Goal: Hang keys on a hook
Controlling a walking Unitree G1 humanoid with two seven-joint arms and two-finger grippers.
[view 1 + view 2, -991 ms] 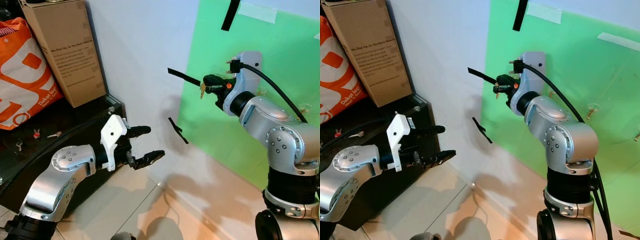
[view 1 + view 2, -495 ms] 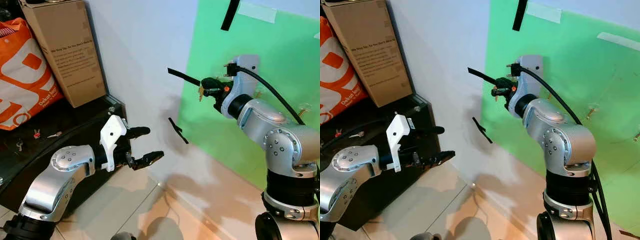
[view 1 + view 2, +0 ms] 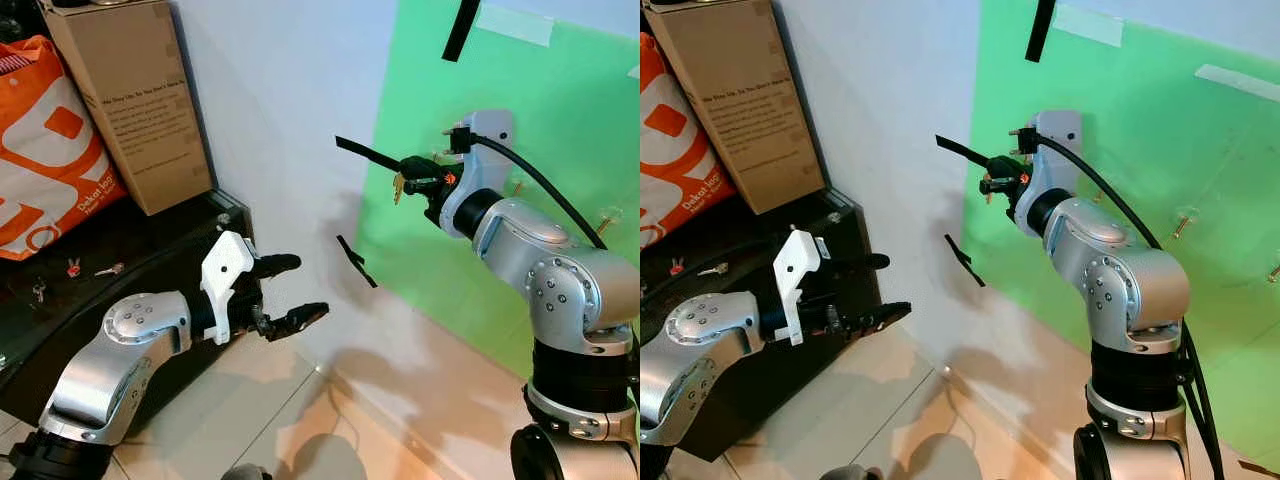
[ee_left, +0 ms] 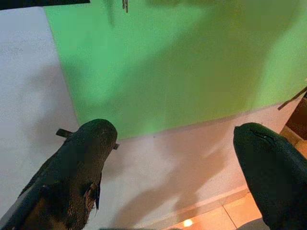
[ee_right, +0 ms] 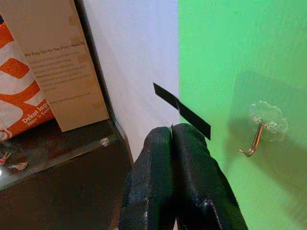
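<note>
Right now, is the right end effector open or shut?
Shut. The right wrist view shows the right end effector with both black fingers pressed together; the head view shows a brass key hanging from its tip.

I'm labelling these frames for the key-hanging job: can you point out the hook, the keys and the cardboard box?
hook [image 5: 257, 139], right wrist view, on its bent metal stem.
keys [image 3: 399, 186], left eye view, on the brass blade hanging from the right end effector.
cardboard box [image 3: 135, 100], left eye view, on its printed side.

Home corner: tiled floor [image 3: 300, 420], cardboard box [image 3: 130, 95], orange shopping bag [image 3: 45, 150].
</note>
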